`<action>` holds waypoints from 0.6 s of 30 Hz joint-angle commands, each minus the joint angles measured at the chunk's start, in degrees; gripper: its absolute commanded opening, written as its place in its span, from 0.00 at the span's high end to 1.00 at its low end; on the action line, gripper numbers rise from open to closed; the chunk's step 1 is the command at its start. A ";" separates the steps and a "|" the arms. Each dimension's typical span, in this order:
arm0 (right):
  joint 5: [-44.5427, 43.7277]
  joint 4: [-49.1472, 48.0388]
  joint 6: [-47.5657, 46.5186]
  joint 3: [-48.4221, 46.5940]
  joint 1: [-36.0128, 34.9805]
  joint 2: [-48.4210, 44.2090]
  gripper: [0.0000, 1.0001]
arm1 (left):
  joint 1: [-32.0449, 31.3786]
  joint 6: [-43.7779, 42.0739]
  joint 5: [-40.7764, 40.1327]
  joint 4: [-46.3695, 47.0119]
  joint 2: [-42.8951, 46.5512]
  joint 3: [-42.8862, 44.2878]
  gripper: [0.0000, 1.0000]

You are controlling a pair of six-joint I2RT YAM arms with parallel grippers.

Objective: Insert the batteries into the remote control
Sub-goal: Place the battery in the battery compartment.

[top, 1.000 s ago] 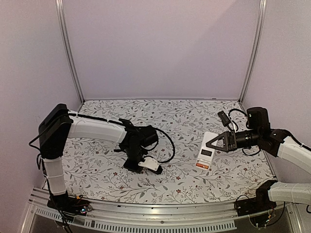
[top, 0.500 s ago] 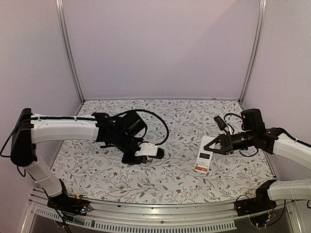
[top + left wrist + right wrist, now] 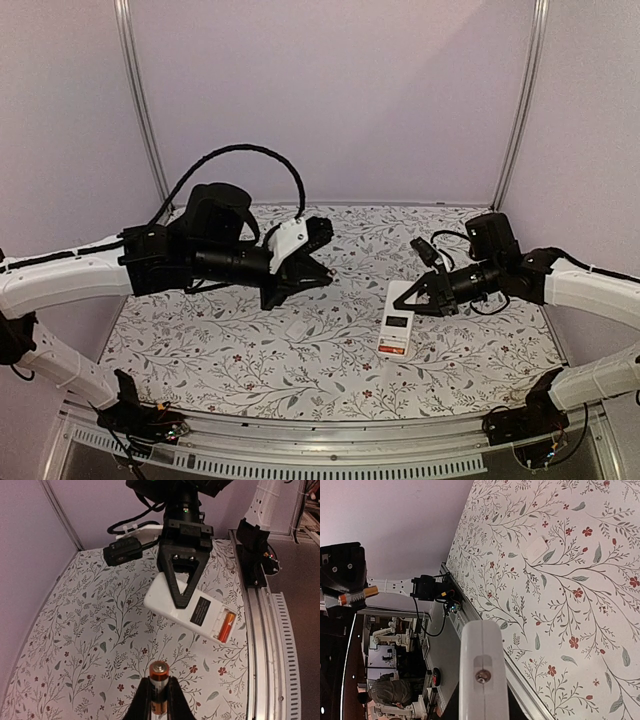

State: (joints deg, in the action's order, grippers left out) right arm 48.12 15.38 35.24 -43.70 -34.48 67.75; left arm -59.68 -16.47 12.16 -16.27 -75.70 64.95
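Note:
An orange battery (image 3: 159, 682) with a dark band stands upright in my left gripper (image 3: 159, 680), which is shut on it in mid-air above the table. The white remote control (image 3: 187, 605) hangs back side up ahead of it, my right gripper (image 3: 182, 592) shut on its far end. One orange battery (image 3: 226, 626) lies in the remote's open recess. From above, the left gripper (image 3: 328, 278) sits left of the remote control (image 3: 398, 305), which the right gripper (image 3: 412, 300) holds tilted. In the right wrist view the remote control (image 3: 482, 665) shows end-on between the fingers.
A small flat white cover plate (image 3: 298, 328) lies on the floral table (image 3: 230, 350) below the left gripper, and the cover plate (image 3: 538, 546) also shows in the right wrist view. The metal rail (image 3: 330, 432) runs along the near edge. Pale walls enclose the back and sides.
My left arm has risen from the table and swung up and right toward the centre with the battery. The right gripper has carried the remote leftward and slightly down.

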 commanded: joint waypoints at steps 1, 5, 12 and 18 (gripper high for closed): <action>-1.45 -5.11 5.85 -2.94 -2.70 2.50 1.00 | -4.71 4.21 1.50 7.03 -0.58 -0.77 0.99; -2.30 -8.82 9.59 -3.36 -4.60 4.30 1.00 | -7.49 4.15 2.35 10.79 -3.29 -0.97 0.99; -3.02 -14.44 14.35 -1.72 -6.35 5.59 1.00 | -12.00 2.65 3.45 12.20 -10.27 1.31 0.99; -2.21 -16.84 15.96 -1.19 -6.48 6.34 1.00 | -13.18 1.19 3.11 9.63 -14.68 4.09 1.00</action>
State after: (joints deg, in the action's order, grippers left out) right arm 45.71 2.52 49.06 -45.54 -40.51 73.30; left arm -71.81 -13.91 15.16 -5.76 -88.92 66.57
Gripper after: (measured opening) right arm 0.144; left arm 0.075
